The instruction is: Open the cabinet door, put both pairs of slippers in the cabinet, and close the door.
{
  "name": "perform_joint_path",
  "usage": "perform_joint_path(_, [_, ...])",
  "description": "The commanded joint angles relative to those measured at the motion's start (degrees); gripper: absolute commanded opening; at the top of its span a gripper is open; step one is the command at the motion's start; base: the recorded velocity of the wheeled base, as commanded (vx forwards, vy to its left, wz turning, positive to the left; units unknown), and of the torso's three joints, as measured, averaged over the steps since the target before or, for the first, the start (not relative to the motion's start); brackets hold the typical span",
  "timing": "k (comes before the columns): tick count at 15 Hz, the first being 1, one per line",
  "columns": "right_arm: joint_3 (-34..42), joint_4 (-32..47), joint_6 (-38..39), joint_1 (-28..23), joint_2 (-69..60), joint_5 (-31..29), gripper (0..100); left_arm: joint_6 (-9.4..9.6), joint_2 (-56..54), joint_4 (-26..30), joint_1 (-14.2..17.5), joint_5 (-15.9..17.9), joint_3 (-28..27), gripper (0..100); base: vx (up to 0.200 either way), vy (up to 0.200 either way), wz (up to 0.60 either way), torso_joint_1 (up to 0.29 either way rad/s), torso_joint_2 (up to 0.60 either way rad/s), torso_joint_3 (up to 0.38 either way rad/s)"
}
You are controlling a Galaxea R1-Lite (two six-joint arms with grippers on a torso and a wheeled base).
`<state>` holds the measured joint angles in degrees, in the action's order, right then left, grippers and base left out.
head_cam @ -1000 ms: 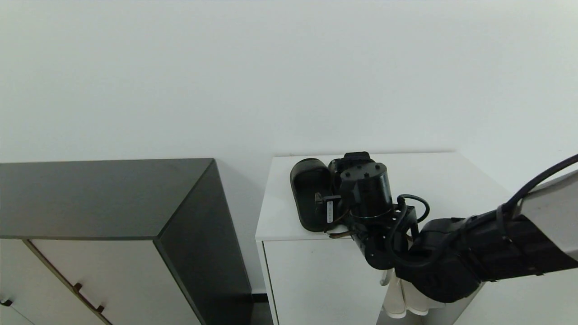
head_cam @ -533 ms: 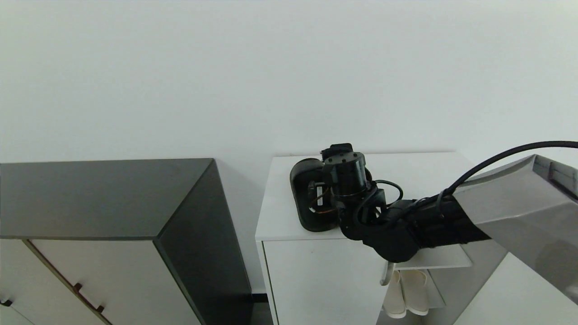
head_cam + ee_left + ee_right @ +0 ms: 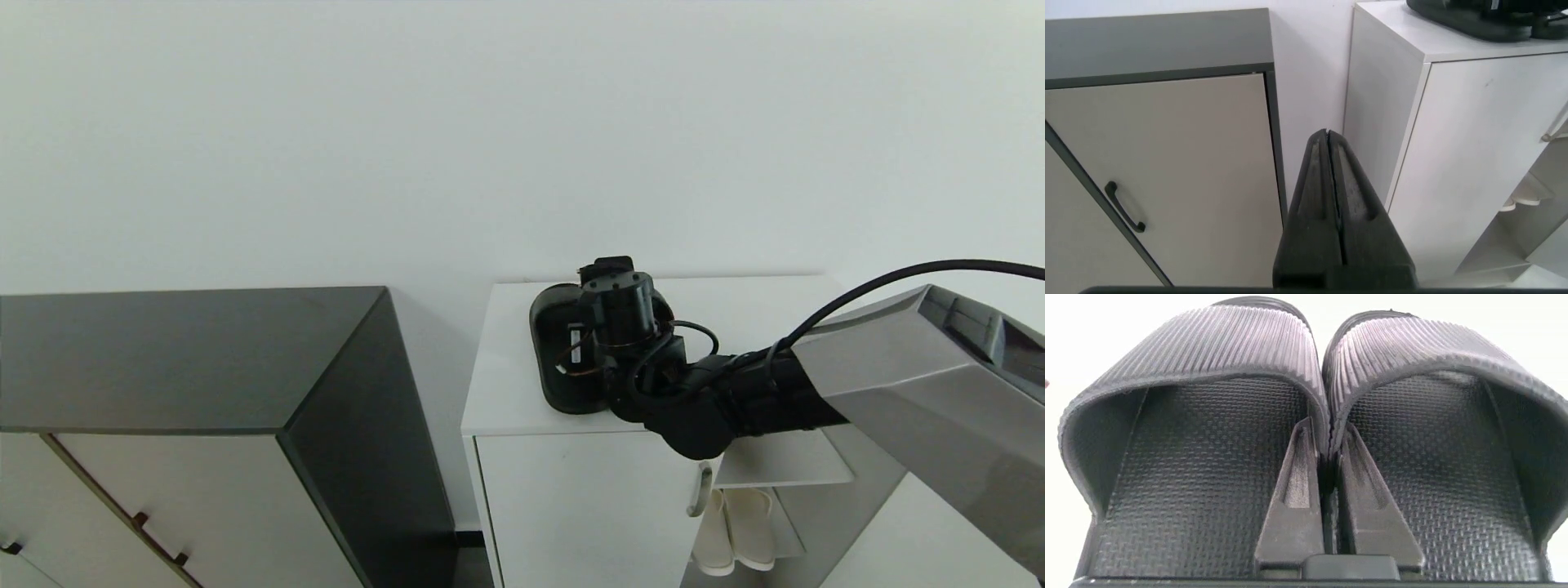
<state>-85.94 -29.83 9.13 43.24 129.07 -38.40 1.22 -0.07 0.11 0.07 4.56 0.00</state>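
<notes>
Pinching the two meeting inner walls of the black slippers [image 3: 1200, 384] between its narrow jaws, the right gripper [image 3: 1325, 431] has one jaw inside each slipper. The pair lies side by side on the left part of the white cabinet's [image 3: 759, 314] top, reaching its front edge. Below, the right compartment stands open with the white slippers [image 3: 735, 537] on a shelf. The left gripper [image 3: 1328, 139] hangs before the gap beside the dark cabinet [image 3: 188, 351], jaws pressed together, empty.
</notes>
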Motion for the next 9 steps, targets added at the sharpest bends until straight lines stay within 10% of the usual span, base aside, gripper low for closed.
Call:
perform_joint_path(1, [0.34,-0.14,0.01,0.09,-0.58,-0.1,0,0.01,0.07,-0.02,0.01,0.01,0.0,0,0.0,0.0,0.0,0.0,0.0,0.0])
perform_joint_path(9, [28.55,-7.0,0.01,3.87,-22.73,12.65,0,0.01,0.07,0.07,0.01,0.01,0.0,0,0.0,0.0,0.0,0.0,0.0,0.0])
